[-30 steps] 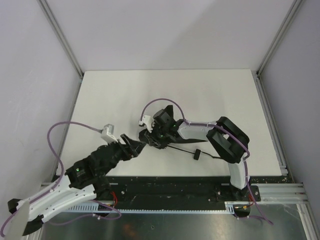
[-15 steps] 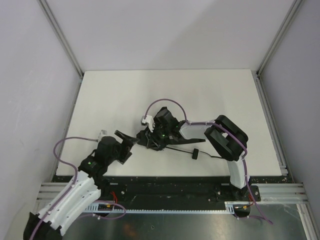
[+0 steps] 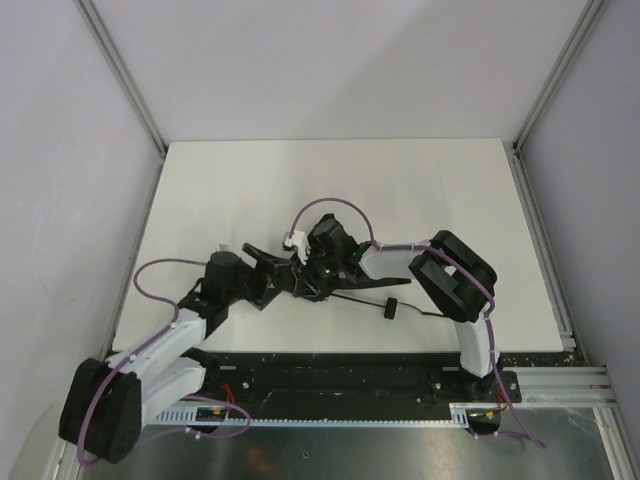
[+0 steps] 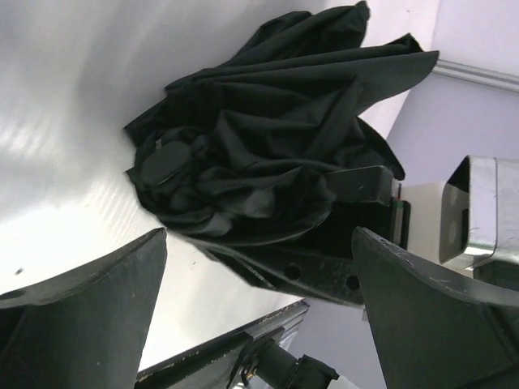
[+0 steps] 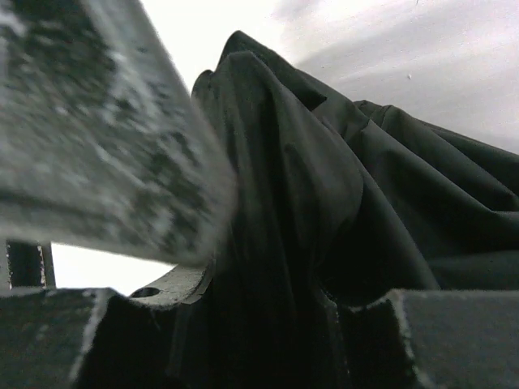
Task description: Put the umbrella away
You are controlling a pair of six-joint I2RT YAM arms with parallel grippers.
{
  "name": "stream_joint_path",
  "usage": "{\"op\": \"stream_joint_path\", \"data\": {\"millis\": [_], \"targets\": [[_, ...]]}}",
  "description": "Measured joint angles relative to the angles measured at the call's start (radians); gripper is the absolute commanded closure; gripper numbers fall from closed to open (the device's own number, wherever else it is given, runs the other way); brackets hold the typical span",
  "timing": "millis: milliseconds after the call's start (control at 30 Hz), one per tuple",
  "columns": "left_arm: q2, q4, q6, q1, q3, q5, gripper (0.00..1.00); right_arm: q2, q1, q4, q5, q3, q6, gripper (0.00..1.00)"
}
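Plainly the umbrella (image 4: 259,162) is a soft, awkward thing to take hold of: its black canopy is a loose bundle of crumpled folds that will likely give and slide under a pinch, while the slim shaft (image 3: 358,297) and small handle (image 3: 391,308) are probably the only stiff parts. It lies on the white table (image 3: 420,190), near the front and between the two arms, with the shaft and handle trailing toward the right arm's base. The right gripper (image 5: 259,267) is partly closed on a fold of canopy fabric. The left gripper (image 4: 259,239) stands wide open facing the bundle's capped end, touching nothing. A grip across the gathered canopy near that cap, where the ribs probably bunch, looks firmer than fabric alone. From above, the right wrist hides most of the canopy. The ribs and any closing strap cannot be made out, and the right wrist view is too close and blurred to show how much cloth sits between the jaws.
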Motion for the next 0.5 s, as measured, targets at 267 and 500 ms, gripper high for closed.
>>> {"op": "stream_joint_path", "data": {"millis": [267, 500], "targets": [[0.178, 0.239, 0.011, -0.028, -0.018, -0.008, 0.08, -0.014, 0.000, -0.002, 0.027, -0.011, 0.002, 1.00], [0.230, 0.336, 0.020, -0.047, -0.087, -0.037, 0.08, -0.042, 0.009, -0.008, 0.029, -0.035, 0.003, 1.00]]}}
